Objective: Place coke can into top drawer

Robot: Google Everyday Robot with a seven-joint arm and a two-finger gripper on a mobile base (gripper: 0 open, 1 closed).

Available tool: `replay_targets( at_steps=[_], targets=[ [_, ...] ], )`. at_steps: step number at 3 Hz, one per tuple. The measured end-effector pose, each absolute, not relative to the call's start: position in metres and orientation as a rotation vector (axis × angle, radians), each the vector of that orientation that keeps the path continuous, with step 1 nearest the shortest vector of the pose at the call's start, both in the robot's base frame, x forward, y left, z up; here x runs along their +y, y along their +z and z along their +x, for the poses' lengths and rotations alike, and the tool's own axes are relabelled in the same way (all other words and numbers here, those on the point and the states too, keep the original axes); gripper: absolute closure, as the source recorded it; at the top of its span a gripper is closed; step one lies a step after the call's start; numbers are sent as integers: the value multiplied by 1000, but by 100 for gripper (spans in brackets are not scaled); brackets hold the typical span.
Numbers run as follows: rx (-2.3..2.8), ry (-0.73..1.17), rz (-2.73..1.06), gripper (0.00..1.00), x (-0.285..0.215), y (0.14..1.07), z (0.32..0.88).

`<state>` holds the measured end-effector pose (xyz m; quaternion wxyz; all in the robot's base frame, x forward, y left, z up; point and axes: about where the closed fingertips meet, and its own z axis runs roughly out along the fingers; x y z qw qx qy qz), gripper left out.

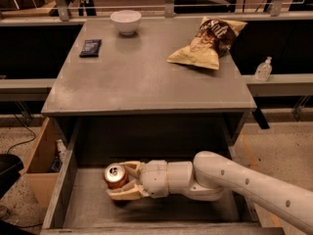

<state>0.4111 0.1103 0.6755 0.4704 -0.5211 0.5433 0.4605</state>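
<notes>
The top drawer (57,199) is pulled open below the table (146,82), and the white arm (244,180) reaches into it from the right. The gripper (120,181) sits low inside the drawer, toward its left half, and its pale fingers (123,196) are opening around the coke can (115,173), one above it and one below. The can's silver top with the pull tab faces up toward the camera, and the can tilts a little to the left. Whether its base touches the drawer bottom I cannot tell. On the table, a white bowl (125,21) stands at the far edge, a small dark packet (90,48) lies near the left side, and a chip bag (208,43) lies at the far right. A clear pump bottle (263,70) stands on the ledge to the right of the table, and a cardboard box (39,170) sits on the floor left of the drawer
</notes>
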Motion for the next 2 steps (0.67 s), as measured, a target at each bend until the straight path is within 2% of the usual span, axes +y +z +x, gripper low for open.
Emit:
replay_targets(
  at_steps=[1, 2],
  targets=[
    [1329, 1131, -1279, 16, 112, 676, 410],
    [1327, 1133, -1281, 0, 113, 676, 410]
  ],
)
